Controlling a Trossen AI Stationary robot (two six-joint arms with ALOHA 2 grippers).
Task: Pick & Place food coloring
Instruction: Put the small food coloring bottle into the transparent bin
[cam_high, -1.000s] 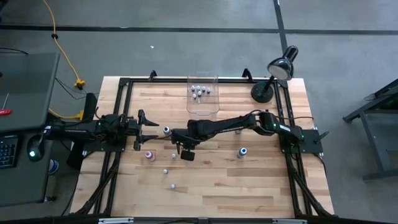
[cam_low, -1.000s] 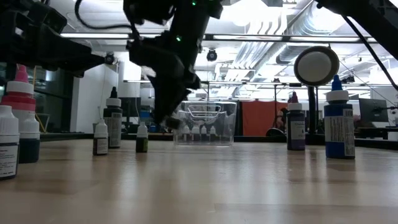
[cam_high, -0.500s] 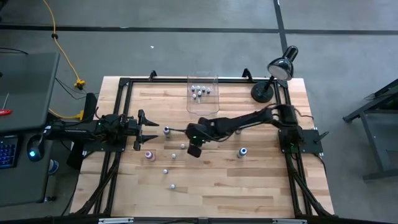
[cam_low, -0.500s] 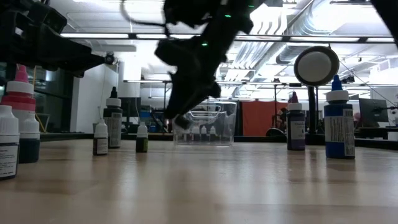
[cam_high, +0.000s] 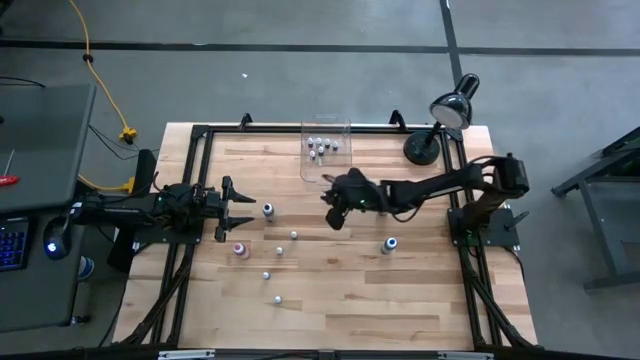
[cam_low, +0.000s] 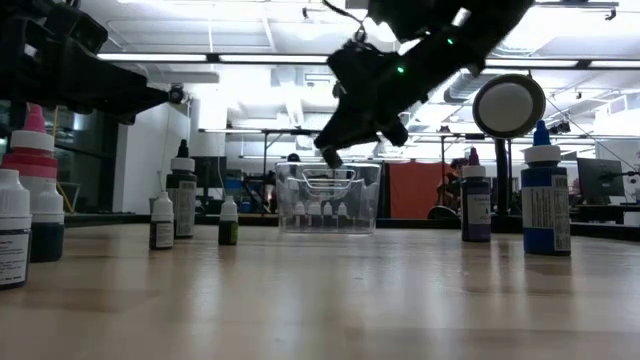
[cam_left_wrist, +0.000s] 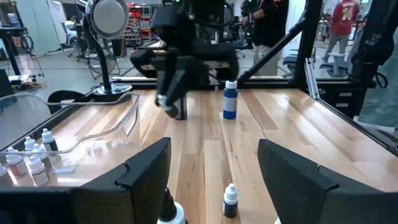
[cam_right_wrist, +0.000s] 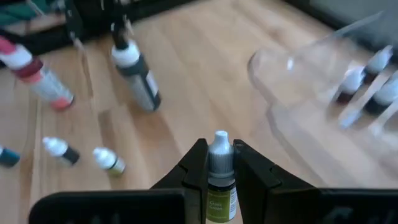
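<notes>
The left gripper (cam_high: 243, 208) is parked open at the tabletop's (cam_high: 400, 300) left w/ nothing held; four small bottles (cam_high: 267, 210) are yet to be moved. At centre, the right gripper (cam_high: 331, 213) is clamped on a small bottle (cam_right_wrist: 219, 177), just short of the clear bin (cam_high: 326, 178), where several are already stored.

Robotics lab or workshop in an open industrial hall: bare concrete floor (cam_high: 300, 70) with dark seams around a butcher-block table (cam_high: 350, 290) fenced by a black metal frame (cam_high: 200, 135), a yellow cable (cam_high: 95, 75) trailing across the floor, a black desk lamp (cam_high: 445, 120) at the table's far corner. Low view shows exposed silver ducting (cam_low: 480, 50) and strip lights (cam_low: 270, 58) overhead, with more workstations behind. Left wrist view shows people (cam_left_wrist: 345, 25) standing among benches and equipment beyond the table.
</notes>
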